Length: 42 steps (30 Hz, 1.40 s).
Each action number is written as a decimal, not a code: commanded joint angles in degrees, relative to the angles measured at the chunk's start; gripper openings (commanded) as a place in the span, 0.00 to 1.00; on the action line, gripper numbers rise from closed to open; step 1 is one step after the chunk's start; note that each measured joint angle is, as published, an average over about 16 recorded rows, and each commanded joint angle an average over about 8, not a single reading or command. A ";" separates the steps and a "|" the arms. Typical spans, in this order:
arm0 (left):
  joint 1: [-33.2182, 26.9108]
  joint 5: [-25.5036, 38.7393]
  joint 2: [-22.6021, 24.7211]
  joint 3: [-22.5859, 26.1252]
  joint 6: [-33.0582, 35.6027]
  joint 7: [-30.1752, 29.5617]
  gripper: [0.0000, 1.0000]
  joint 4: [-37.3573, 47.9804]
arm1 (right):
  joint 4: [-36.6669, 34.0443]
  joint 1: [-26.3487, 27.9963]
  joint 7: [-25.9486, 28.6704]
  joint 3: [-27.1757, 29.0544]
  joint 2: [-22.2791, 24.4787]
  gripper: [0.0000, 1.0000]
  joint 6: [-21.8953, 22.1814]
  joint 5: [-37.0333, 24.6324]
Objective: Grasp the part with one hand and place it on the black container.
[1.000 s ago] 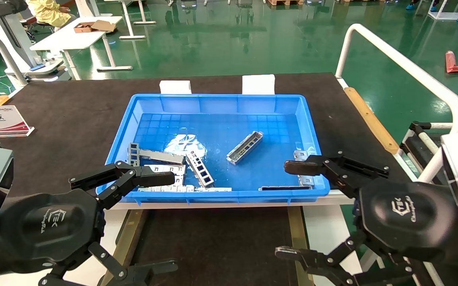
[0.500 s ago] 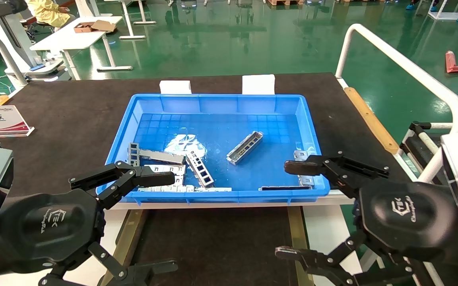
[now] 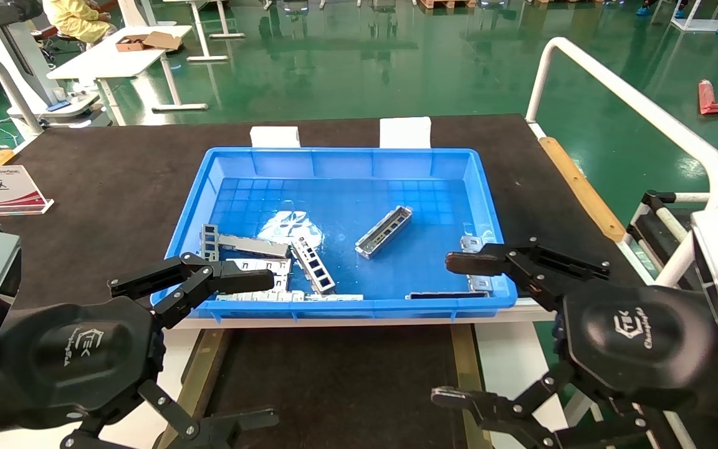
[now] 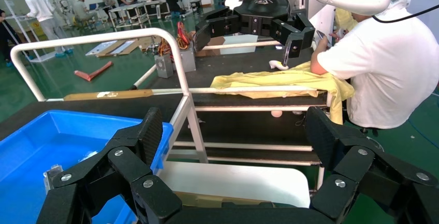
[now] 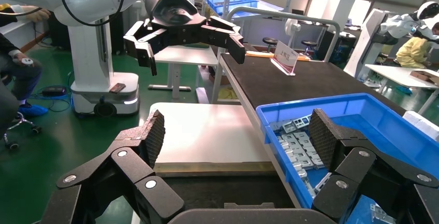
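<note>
Both grippers, left (image 3: 222, 349) and right (image 3: 459, 330), hang spread near the blue bin (image 3: 346, 156); neither grasps anything. Its part (image 3: 384, 231) looks stiff, light, slick; pinch it mid-length across the narrow walls.

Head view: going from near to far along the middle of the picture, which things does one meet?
Black container → blue bin near wall → the part on the bin's floor → white block behind the bin → green floor.

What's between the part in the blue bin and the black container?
Only the near wall of the blue bin: the part lies loose mid-bin, and the black container sits just below that wall. The left gripper and right gripper hang open at either side.
</note>
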 commanded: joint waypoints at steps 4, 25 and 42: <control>0.00 0.00 0.00 0.00 0.00 0.00 1.00 0.00 | 0.00 0.00 0.00 0.00 0.00 1.00 0.00 0.00; -0.09 -0.14 0.27 -0.17 -0.62 0.06 1.00 0.08 | 0.00 0.00 0.00 0.00 0.00 1.00 0.00 0.00; -2.20 7.87 7.01 3.30 -11.80 -1.82 1.00 -0.36 | -0.01 0.00 0.00 0.00 0.00 1.00 0.00 0.00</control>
